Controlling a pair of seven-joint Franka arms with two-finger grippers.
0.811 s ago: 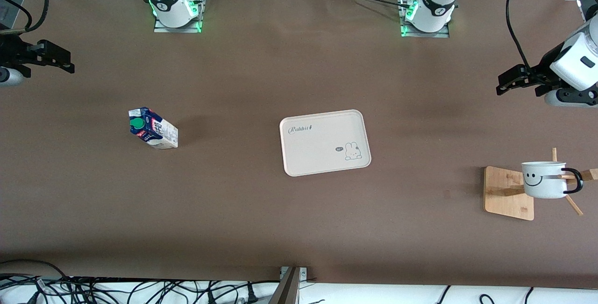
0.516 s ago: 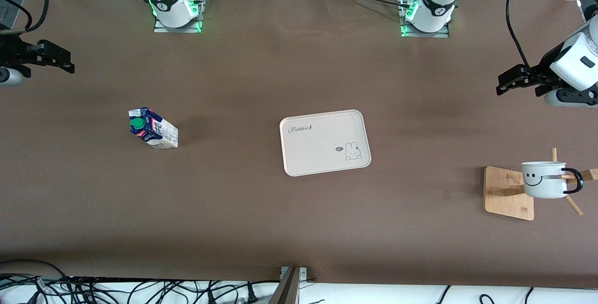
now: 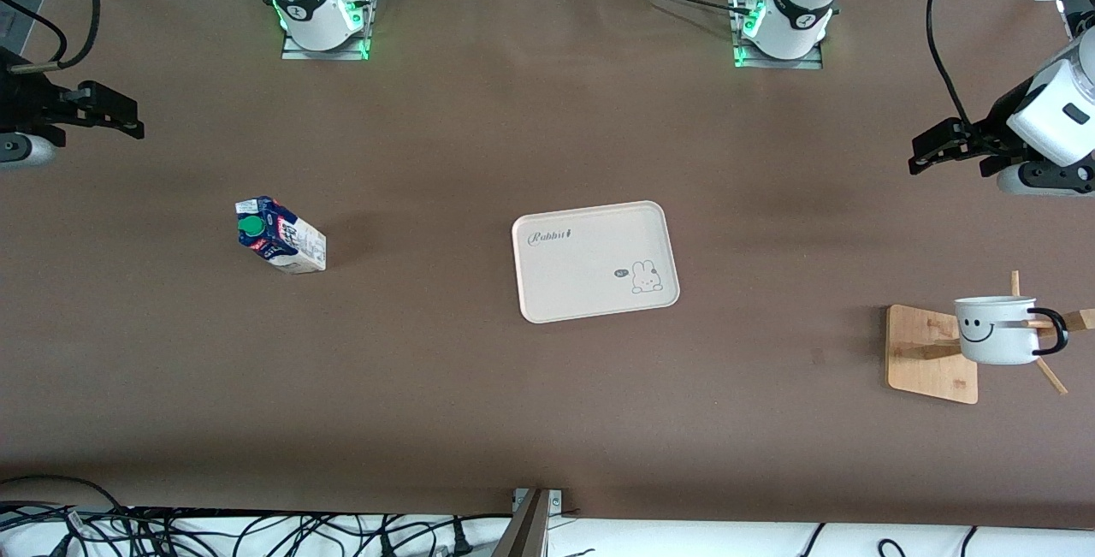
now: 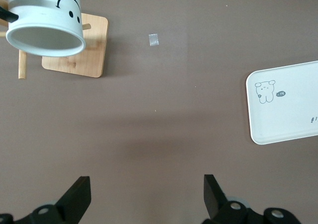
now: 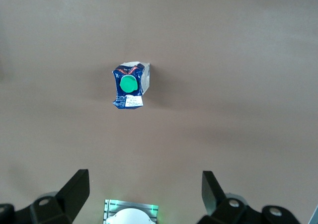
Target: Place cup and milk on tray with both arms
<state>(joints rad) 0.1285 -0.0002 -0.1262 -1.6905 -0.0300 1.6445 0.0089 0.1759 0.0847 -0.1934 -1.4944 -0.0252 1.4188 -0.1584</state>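
Observation:
The white smiley cup [image 3: 996,330] hangs by its black handle on a peg of a wooden stand at the left arm's end; it also shows in the left wrist view [image 4: 45,19]. The blue and white milk [image 3: 279,234] with a green cap stands on the table toward the right arm's end, and shows in the right wrist view [image 5: 130,85]. The cream tray [image 3: 590,283] lies in the middle, its corner in the left wrist view [image 4: 298,129]. My left gripper [image 3: 924,157] is open and empty, high over the table's left end. My right gripper [image 3: 128,119] is open and empty, high over the right end.
The wooden stand base [image 3: 920,356] with slanting pegs sits under the cup. A small pale scrap [image 4: 154,39] lies on the brown table near it. Both arm bases [image 3: 318,18] stand along the table's edge farthest from the front camera. Cables lie past the nearest edge.
My right gripper has shifted slightly toward the milk and the front camera. The left arm, cup, milk and tray have not moved.

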